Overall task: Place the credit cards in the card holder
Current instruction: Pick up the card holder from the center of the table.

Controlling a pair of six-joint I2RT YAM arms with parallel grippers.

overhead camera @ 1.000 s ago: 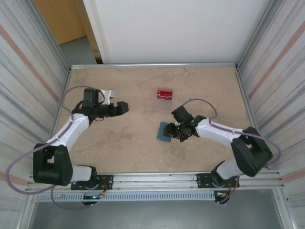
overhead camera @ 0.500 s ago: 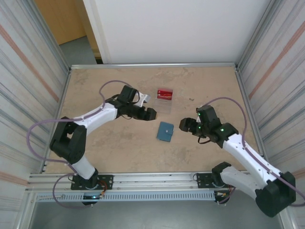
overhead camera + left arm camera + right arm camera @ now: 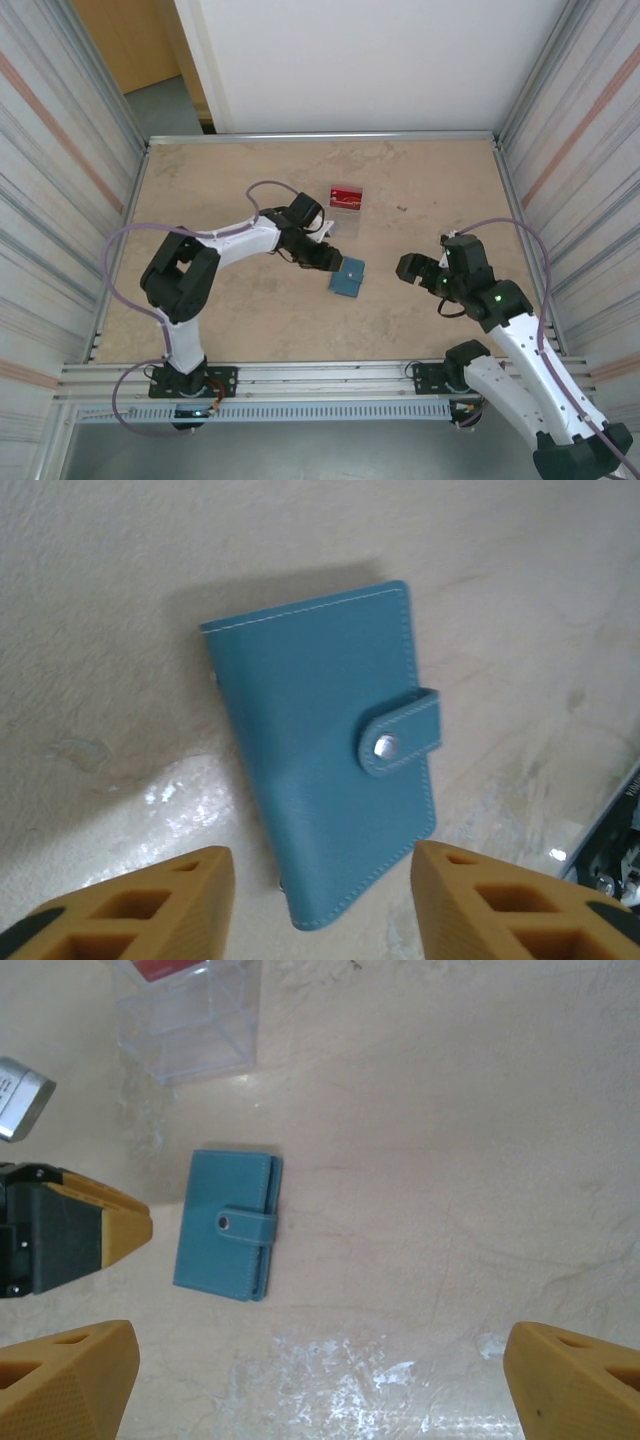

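Above the table [image 3: 220,200], your right gripper [image 3: 320,1360] stands wide open and empty. Your left gripper [image 3: 320,865] is half open, holding nothing, with a jaw at each side of the closed card holder [image 3: 320,750], which lies near the clear case [image 3: 346,222]. The red credit cards [image 3: 346,196] are inside that case.

a mottled beige table [image 3: 220,190] carries the closed holder [image 3: 320,750], flat just beyond the left fingers [image 3: 150,900], and a clear case [image 3: 190,1020] well beyond the right fingers [image 3: 70,1380].
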